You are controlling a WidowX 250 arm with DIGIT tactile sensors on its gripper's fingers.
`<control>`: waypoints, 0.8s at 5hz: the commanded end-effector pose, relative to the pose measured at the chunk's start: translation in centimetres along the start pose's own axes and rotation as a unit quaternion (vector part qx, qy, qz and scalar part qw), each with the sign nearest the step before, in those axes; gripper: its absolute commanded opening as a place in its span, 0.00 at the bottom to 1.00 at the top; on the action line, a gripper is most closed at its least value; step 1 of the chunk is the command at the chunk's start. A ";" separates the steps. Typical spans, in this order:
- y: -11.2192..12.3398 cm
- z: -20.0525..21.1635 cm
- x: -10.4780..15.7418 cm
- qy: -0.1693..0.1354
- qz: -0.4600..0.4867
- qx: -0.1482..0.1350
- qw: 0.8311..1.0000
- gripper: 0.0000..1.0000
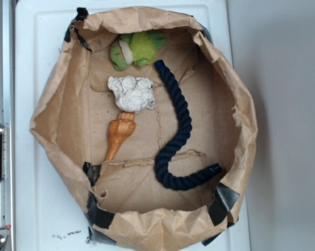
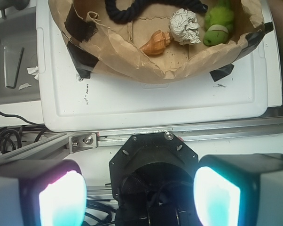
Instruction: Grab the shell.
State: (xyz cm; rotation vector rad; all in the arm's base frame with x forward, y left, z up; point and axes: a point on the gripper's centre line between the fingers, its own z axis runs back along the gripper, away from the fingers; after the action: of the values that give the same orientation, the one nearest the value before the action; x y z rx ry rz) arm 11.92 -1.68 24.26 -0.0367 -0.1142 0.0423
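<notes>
the shell [image 1: 119,134] lies on the floor of the brown paper bag [image 1: 58,110], wide end touching the crumpled white paper wad [image 1: 131,93], thin tail pointing away from it. green plush toy [image 1: 136,48] beyond the wad; dark blue rope [image 1: 179,136] beside. gripper [image 2: 139,195] outside the bag, fingers [image 2: 61,197] spread apart, empty

The shell [image 1: 119,134] [image 2: 156,42] is glossy orange-tan with ridges. The paper wad [image 1: 132,93] [image 2: 184,26] is white, the plush toy [image 1: 136,49] [image 2: 218,24] bright green with a pale patch, the rope [image 1: 178,137] [image 2: 132,10] dark navy. The bag [image 1: 63,104] [image 2: 132,61] is plain brown, patched with black tape [image 1: 225,201], on a white tray [image 2: 169,99]. The finger pads [image 2: 61,197] glow teal.
</notes>
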 end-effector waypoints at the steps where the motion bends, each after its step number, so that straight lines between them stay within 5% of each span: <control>1: 0.0 0.0 0.0 0.000 0.000 0.000 1.000 1.00; 3: -3.8 -4.1 9.6 -0.025 0.080 0.050 0.995 1.00; 4: -2.7 -5.0 14.7 -0.046 0.142 0.020 0.989 1.00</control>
State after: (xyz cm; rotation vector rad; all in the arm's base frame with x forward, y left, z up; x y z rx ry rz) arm 26.14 -4.69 19.07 0.0117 -0.1315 0.3019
